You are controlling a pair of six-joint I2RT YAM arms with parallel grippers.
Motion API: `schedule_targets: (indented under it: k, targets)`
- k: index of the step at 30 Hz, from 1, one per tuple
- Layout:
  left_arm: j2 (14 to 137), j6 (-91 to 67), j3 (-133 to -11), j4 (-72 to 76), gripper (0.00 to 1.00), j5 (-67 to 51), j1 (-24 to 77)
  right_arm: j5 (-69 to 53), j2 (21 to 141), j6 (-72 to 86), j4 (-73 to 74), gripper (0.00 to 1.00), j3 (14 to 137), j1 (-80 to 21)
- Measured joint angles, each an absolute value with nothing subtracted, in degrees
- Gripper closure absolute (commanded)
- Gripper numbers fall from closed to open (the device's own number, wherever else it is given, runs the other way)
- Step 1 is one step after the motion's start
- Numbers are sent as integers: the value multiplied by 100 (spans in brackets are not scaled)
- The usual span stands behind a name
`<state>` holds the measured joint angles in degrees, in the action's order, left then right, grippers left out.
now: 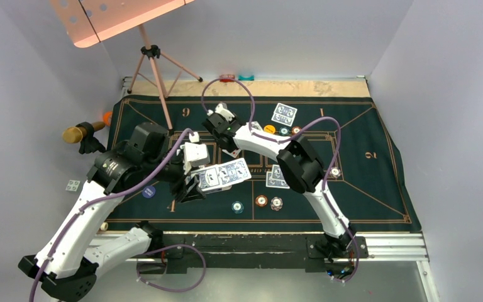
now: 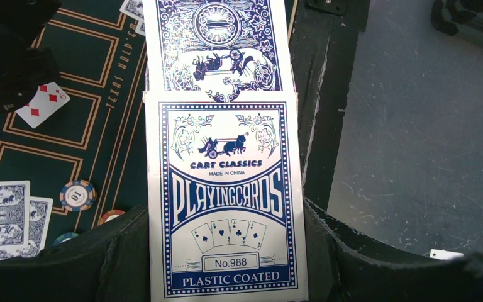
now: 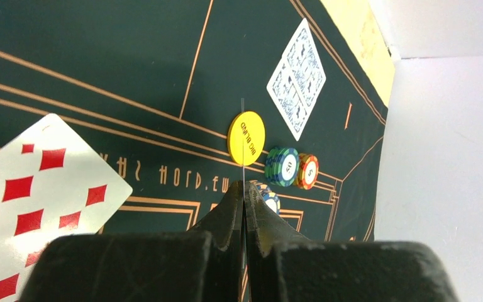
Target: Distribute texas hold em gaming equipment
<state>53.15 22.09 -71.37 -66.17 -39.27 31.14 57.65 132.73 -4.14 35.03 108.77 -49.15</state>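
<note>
Card box (image 2: pixel 226 201), gripped by the left pincer (image 1: pixel 195 180), points lengthwise away; right pincer (image 3: pixel 243 204) clamps an edge-on card (image 3: pixel 243 107).

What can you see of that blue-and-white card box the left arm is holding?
The blue-and-white cardboard card box is a flat rectangle printed CART CLASSICS PLAYING CARDS, No.988, PLASTIC COATED, with a horse-cart emblem and four small cards. The left gripper clamps its long sides, with the printed face towards the wrist camera. A blue-patterned card back pokes out of its far end. It looks lifted above the green gold-lined felt mat.
</note>
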Motion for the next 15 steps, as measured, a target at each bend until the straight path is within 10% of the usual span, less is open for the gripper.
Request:
schedule_targets:
  k: [15]
  targets:
    - [5384,2209,-7205,-6617,100,-3986,3114,4803,13273,174,3461,91,10433,-5072]
